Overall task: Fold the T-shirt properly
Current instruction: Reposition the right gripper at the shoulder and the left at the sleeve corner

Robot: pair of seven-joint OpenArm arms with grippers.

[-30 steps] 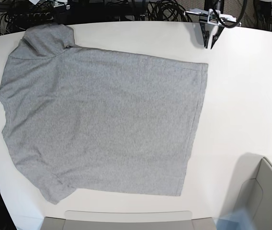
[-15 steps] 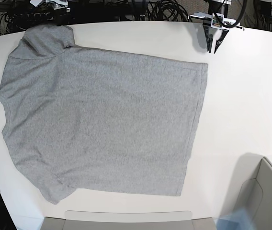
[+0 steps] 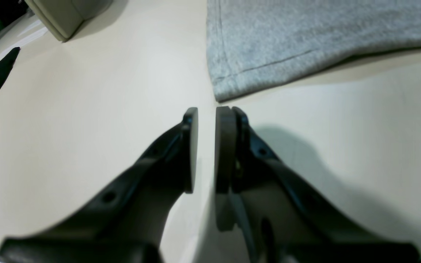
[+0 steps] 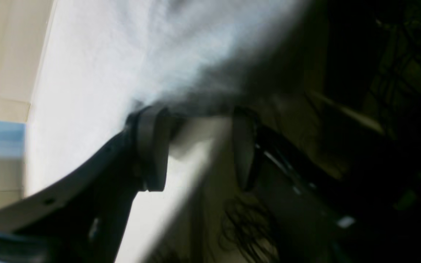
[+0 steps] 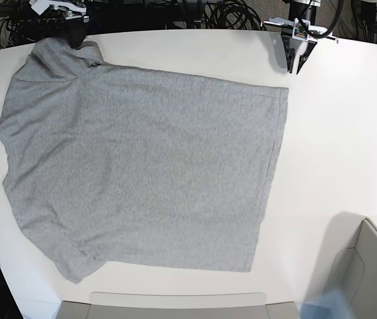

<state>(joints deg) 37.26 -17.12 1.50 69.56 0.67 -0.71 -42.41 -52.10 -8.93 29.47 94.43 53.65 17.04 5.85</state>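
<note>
Clearly the fold has not begun: the T-shirt (image 5: 142,173) lies spread flat, plain side up, across the white bench (image 5: 348,146), hem toward the base view's right and collar end toward its left, with one sleeve (image 5: 66,56) bunched at the far left corner. To do this step well, each arm should take a matching point along the far edge, pinching both cloth layers right at the corner so the lift stays even and the shirt does not skew.

In the left wrist view, the left end effector (image 3: 207,113) hovers over bare bench just beside the hem corner (image 3: 219,93), its pads a narrow slit apart, holding nothing. I judge it needs to open wider before it can get around the hem.

The right end effector (image 4: 196,146) sits at the bunched sleeve near the bench's far edge, pads well apart. The blurred view leaves unclear whether cloth lies between them, though nothing looks clamped.
</note>
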